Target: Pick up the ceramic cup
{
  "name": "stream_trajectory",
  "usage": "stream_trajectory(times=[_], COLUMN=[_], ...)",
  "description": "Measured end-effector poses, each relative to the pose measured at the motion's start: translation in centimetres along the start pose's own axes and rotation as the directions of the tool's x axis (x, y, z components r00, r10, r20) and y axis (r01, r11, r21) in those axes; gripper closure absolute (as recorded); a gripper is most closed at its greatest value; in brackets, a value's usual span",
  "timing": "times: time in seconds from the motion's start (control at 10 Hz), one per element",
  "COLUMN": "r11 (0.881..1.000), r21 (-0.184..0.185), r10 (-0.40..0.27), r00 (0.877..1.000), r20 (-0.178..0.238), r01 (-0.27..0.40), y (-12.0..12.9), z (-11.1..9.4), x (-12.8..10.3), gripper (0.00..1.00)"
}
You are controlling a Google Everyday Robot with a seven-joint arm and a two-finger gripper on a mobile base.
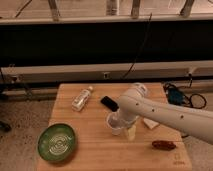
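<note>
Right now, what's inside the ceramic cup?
Can't tell. The claw hangs right over the ceramic cup, covering the right part of its mouth; only the cup's left part and front wall show.

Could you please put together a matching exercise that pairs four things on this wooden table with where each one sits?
Things:
1. green round bowl
2. clear plastic bottle
3. small whitish ceramic cup
4. dark red oblong object

Places:
A. back left, lying on its side
B. front right
C. front left
D. in the middle, with the robot's gripper right at it

Pairs: 1-C, 2-A, 3-D, 4-B.
</note>
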Motion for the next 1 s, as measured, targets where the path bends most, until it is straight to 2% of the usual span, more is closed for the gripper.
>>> stream_trajectory(times=[1.0], r11=[1.0], r21=[-0.018], r10=[0.002], r00=[1.0], r20=[0.016], r01=[-0.001], y=[-0.2], z=[1.5], x=[0.5], gripper=[0.2])
